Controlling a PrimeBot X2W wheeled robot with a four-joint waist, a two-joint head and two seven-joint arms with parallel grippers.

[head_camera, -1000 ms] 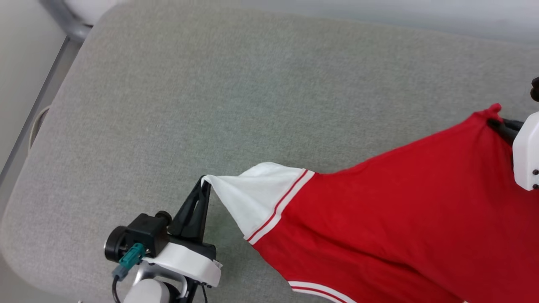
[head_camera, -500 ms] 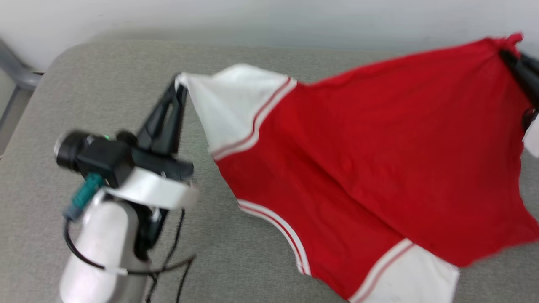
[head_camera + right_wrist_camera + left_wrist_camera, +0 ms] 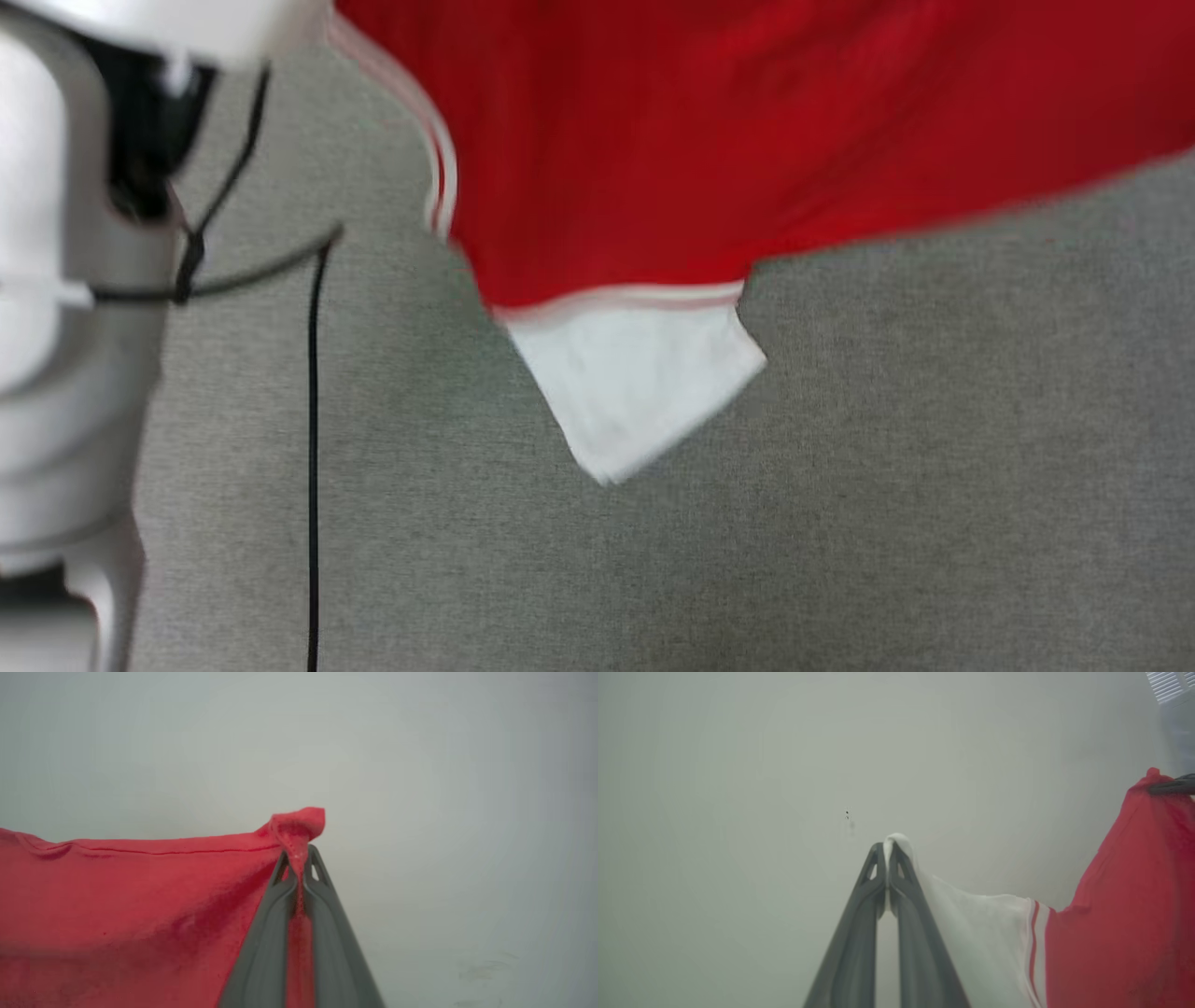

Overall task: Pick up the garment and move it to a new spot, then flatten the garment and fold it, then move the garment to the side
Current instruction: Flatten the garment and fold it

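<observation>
Since a second ago the garment (image 3: 709, 140) has gone from half-draped on the grey cushion (image 3: 934, 485) to hanging up in the air, stretched between both arms (the head camera swung too, so the framing's different). The left gripper (image 3: 888, 851) is pinched tight on a white sleeve tip (image 3: 896, 841), and the right gripper (image 3: 299, 858) is clamped on a bunched red corner (image 3: 299, 823). The other white sleeve (image 3: 644, 383) dangles over the cushion, right of the pale left forearm (image 3: 56, 280) and its black cable (image 3: 313, 467).

Garment (image 3: 709, 140) red w/ white sleeve (image 3: 635, 392), red-white stripe trim; grey cloth surface (image 3: 934, 467); dark grey fingers (image 3: 859, 933).
</observation>
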